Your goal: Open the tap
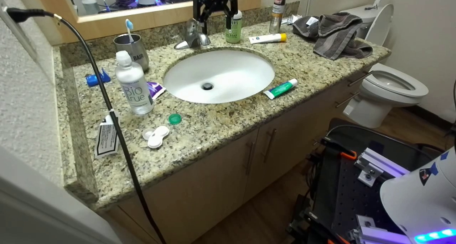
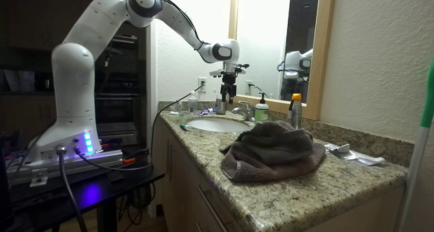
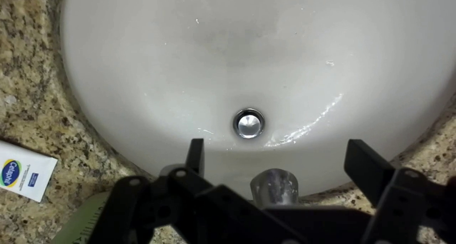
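The tap is a small silver-grey faucet behind the white oval basin. In an exterior view its short spout and raised lever show in profile. In the wrist view only its spout end shows, low in the picture; the rest is hidden behind the gripper. My gripper is open with its fingers wide apart. It points down, and the spout end appears between the fingers. In both exterior views the gripper also shows, with its fingertips near the tap's top. Contact with the tap cannot be told.
A green-labelled soap bottle stands close beside the tap; its side also shows in the wrist view. A steel cup, a clear bottle, a white tube and a grey towel lie around the basin. A mirror is behind.
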Available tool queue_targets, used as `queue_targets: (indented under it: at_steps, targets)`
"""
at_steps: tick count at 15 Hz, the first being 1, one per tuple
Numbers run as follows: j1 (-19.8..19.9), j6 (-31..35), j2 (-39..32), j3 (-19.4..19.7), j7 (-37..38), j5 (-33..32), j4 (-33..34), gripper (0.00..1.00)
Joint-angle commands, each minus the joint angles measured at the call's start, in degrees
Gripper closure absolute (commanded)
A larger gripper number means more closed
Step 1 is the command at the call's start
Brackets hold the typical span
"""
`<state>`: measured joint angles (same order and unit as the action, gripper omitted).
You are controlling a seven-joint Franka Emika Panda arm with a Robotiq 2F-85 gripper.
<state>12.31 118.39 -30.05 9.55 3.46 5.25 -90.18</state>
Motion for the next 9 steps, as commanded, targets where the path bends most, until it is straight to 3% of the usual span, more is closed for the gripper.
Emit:
queue_targets:
  at_steps: [1, 8, 9]
  targets:
    - [-0.2, 2.2, -3.3, 0.5, 4.5, -0.5, 3.1, 0.00]
    - [0.0, 4.8, -11.1, 0.5, 15.3, 1.9, 15.7, 0.00]
    - [-0.1, 4.9, -8.0, 0.1, 13.0, 1.2, 11.0, 0.00]
